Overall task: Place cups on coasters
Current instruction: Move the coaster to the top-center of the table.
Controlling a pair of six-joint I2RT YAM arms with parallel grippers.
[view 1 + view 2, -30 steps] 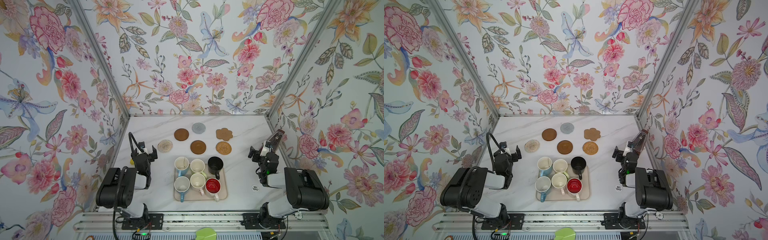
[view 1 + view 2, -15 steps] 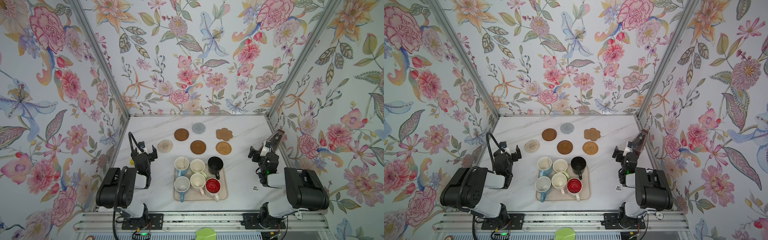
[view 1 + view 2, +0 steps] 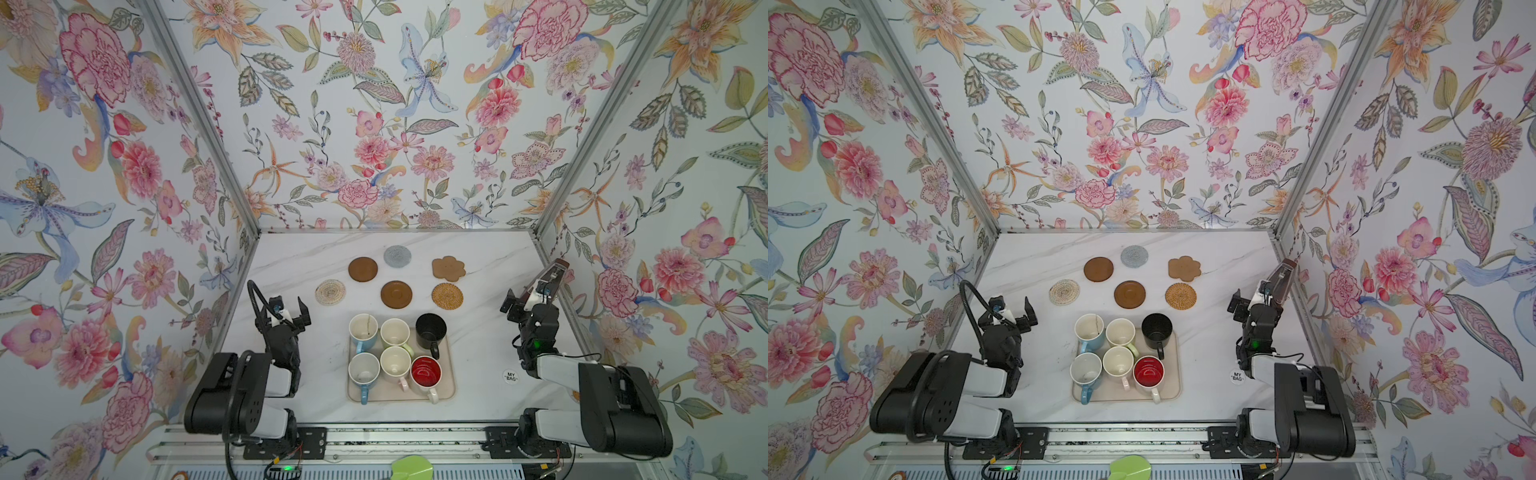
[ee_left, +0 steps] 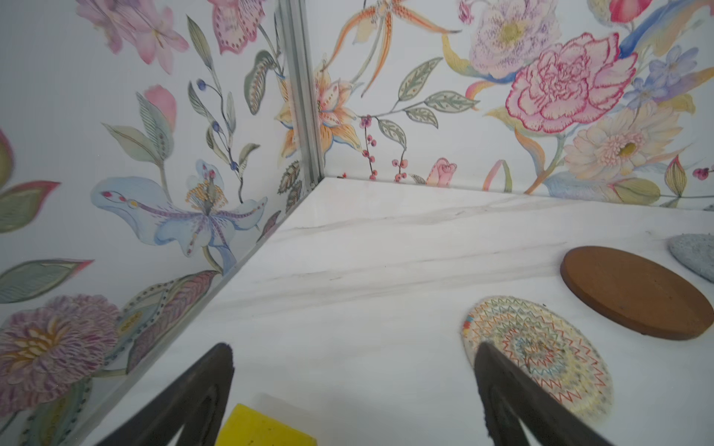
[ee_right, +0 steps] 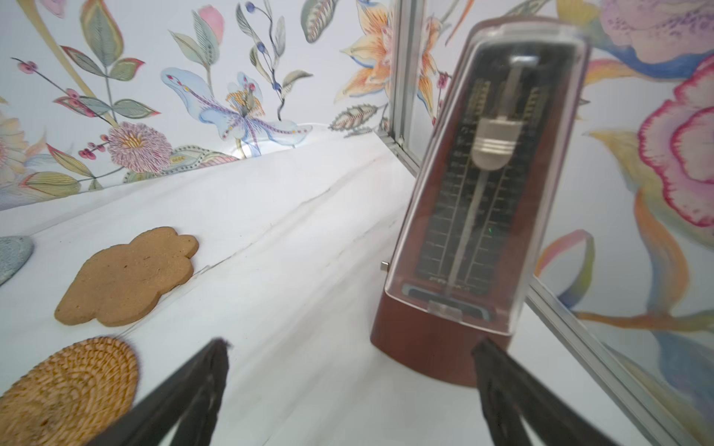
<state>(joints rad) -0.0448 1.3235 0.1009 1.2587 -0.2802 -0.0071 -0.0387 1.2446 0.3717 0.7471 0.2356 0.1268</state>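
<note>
Cups (image 3: pixel 395 332): six, clustered on tray (image 3: pixel 446 392), lower centre; coasters (image 3: pixel 396 294): six, bare, above. Left hand (image 3: pixel 290 304), right hand (image 3: pixel 524 296) spread, empty.

Only the grippers show a change between a second ago and now. In both top views each item matches its earlier spot. The left gripper (image 3: pixel 290 306) has shifted slightly, still on the left, jaws spread as wide as before and nothing between them. The right gripper (image 3: pixel 527 296) has risen slightly from its earlier pose just near of the metronome (image 3: pixel 555 272) at the right wall. The six cups (image 3: pixel 395 361) show the same grouping at the beige tray (image 3: pixel 399 395) — none lifted, none turned. The six coasters (image 3: pixel 396 294) lie in the same two rows on the far side of it.
</note>
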